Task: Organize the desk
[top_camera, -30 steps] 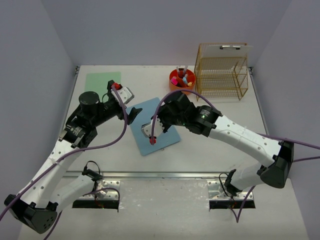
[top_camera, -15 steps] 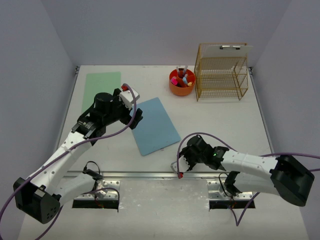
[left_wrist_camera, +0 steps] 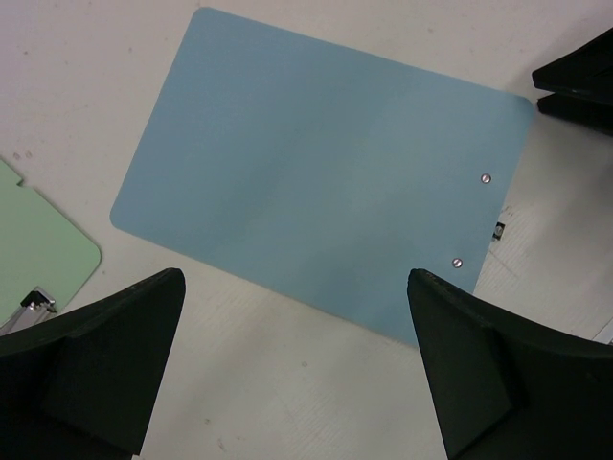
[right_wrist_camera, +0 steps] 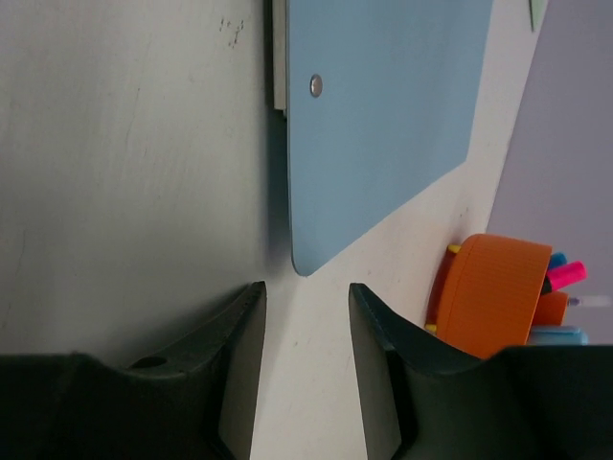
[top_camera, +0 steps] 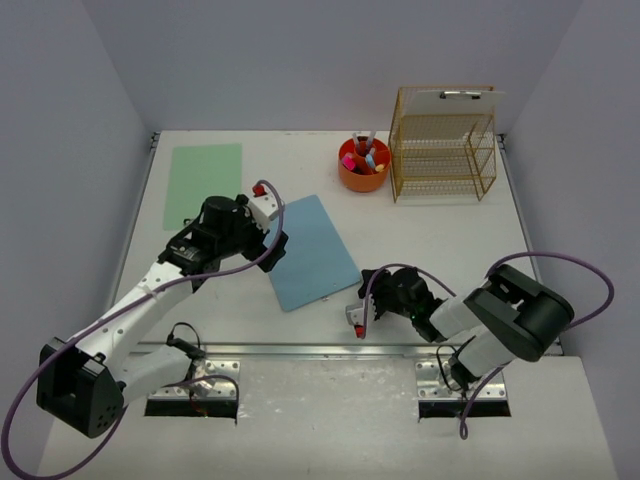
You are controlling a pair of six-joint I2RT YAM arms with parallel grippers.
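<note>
Blue clipboard [top_camera: 310, 252] lies flat on the desk [top_camera: 440, 245]. Left gripper [left_wrist_camera: 295, 284] hangs above the clipboard, jaws spread wide, empty. Right gripper [right_wrist_camera: 306, 292] sits low beside the clipboard's near right corner, jaws partly apart, nothing between.

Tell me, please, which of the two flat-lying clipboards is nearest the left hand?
The blue clipboard, right beside the left hand; the green one lies farther back left.

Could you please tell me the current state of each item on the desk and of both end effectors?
Flat light-blue plastic clipboard: lying flat, ungripped.
Flat pale-green clipboard: lying flat.
Round orange plastic cup: upright, holding markers.
Gold wire rack: upright, white clipboard on top.
Left end effector: open, empty.
Right end effector: open, empty.
</note>
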